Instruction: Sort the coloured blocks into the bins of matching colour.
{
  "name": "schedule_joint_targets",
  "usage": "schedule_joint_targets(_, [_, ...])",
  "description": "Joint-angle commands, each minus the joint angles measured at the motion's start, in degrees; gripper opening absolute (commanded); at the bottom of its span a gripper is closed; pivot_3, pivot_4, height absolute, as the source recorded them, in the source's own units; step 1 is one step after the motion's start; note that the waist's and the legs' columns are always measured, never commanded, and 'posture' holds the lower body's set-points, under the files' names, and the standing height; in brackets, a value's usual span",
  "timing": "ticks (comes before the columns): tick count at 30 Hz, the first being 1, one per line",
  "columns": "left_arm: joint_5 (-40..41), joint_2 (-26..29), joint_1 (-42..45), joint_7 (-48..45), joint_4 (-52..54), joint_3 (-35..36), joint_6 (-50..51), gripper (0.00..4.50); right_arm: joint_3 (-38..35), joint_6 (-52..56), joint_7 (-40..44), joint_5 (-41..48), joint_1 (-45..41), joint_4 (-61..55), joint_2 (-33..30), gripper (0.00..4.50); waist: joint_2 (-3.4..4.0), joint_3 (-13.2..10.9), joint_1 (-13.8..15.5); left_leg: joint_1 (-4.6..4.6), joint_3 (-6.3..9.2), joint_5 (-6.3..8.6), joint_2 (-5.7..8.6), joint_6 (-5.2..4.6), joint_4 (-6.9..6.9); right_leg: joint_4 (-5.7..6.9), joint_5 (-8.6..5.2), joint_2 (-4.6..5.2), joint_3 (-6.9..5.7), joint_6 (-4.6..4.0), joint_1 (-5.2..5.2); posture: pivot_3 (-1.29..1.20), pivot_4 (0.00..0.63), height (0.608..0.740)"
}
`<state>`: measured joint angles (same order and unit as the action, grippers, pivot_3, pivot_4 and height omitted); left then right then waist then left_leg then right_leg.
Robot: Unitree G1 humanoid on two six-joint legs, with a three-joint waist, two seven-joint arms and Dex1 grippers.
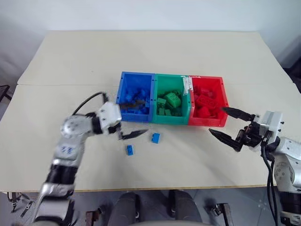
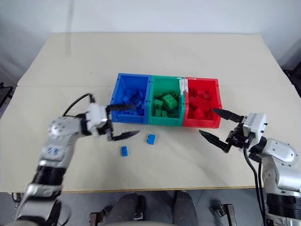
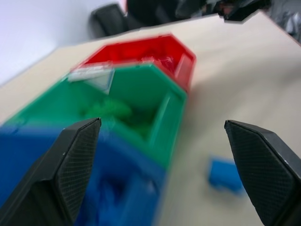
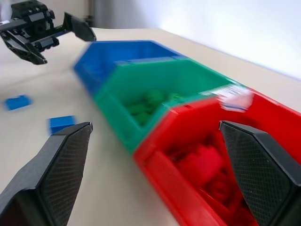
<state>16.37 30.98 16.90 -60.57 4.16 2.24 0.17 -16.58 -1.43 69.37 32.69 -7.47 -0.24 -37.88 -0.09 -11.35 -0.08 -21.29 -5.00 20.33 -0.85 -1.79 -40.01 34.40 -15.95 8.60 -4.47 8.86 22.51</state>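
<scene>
Left gripper point(image 1: 130, 120) hangs with its jaws spread wide and nothing between them, at the blue bin's front left corner: one finger crosses the bin's left wall, the other points out over the table toward the loose bricks. Just off that lower fingertip lies one blue brick point(image 1: 155, 137), and a second blue brick point(image 1: 130, 149) sits a little nearer the table's front edge, both on the bare tabletop and apart from each other.

Over on the other side, the right gripper point(image 1: 226, 123) is wide open too and empty, level, aimed in at the red bin's front right corner, its upper finger close to that corner.

The three tubs stand touching in a row mid-table: blue bin point(image 1: 123, 89) on the left, green bin point(image 1: 156, 81) in the middle, red bin point(image 1: 223, 89) on the right. Blue pieces lie in the blue one, green in the green, red in the red.
</scene>
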Motion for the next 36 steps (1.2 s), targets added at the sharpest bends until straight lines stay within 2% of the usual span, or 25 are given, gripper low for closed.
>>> schedule_joint_targets(1, [4.04,2.26,-10.33,2.59,8.29,6.37,2.80,4.48,1.13,-1.57,4.28,0.02,-1.42,1.90,-1.16,4.50,-0.01,-0.01,-0.11,-0.01,0.01,0.00,-0.02,0.00,0.00,-0.01,0.00,0.00,0.00,0.00,0.01,0.00,0.150,0.740])
schedule_joint_targets(8, [8.05,4.59,-24.89,4.95,11.81,17.47,2.97,4.48,3.18,-1.99,9.86,-0.37,-2.78,4.13,-2.20,4.50,0.01,-0.01,-0.01,0.07,0.02,0.09,-0.07,0.12,-0.03,-0.08,-0.01,0.08,0.01,-0.08,0.02,0.00,0.150,0.740])
schedule_joint_targets(12, [9.13,6.25,-27.09,4.60,11.86,19.53,3.80,4.48,4.18,-1.15,13.55,1.12,-2.22,3.40,-2.21,4.50,0.01,-0.01,-0.08,0.08,0.02,0.16,-0.12,0.20,-0.02,-0.08,-0.08,0.07,-0.03,-0.20,0.07,0.00,0.150,0.740])
schedule_joint_targets(17, [10.39,7.71,-26.54,4.44,14.92,16.62,7.26,4.48,4.41,-1.25,13.32,0.59,-3.17,4.17,-2.05,4.50,0.02,-0.02,-0.12,0.07,-0.03,0.19,-0.15,0.22,0.01,0.05,-0.09,0.04,-0.02,-0.23,0.12,0.00,0.150,0.740])
schedule_joint_targets(20, [8.92,7.08,-23.48,6.69,19.33,11.06,9.81,4.48,3.91,-0.62,12.60,0.57,-2.71,3.92,-2.38,4.50,0.02,-0.02,0.06,0.07,-0.04,0.22,-0.15,0.21,0.01,0.07,-0.09,0.05,-0.02,-0.23,0.11,0.00,0.150,0.740])
schedule_joint_targets(25, [3.52,5.53,-15.04,9.70,22.13,-2.53,15.07,4.48,2.50,2.31,11.78,2.14,0.21,0.68,-3.90,4.50,0.04,-0.01,0.14,0.05,-0.07,0.22,-0.09,0.20,0.02,0.07,-0.08,0.03,-0.03,-0.22,0.09,0.00,0.150,0.740])
schedule_joint_targets(31, [-5.51,0.46,-4.03,11.95,12.89,-15.14,15.66,4.48,0.97,5.02,10.19,3.20,5.23,-4.63,-5.11,4.50,0.04,-0.01,0.21,0.07,-0.18,0.21,0.08,0.17,0.00,0.08,-0.08,-0.08,-0.01,-0.21,0.09,0.00,0.150,0.740])
schedule_joint_targets(36, [-11.33,-2.35,1.38,13.71,5.76,-19.75,13.72,4.48,-1.82,6.00,7.68,4.00,10.11,-8.66,-5.00,4.50,0.03,-0.01,0.27,0.06,-0.20,0.20,0.06,0.17,-0.01,0.05,-0.08,-0.13,-0.01,-0.20,0.10,0.00,0.150,0.740])
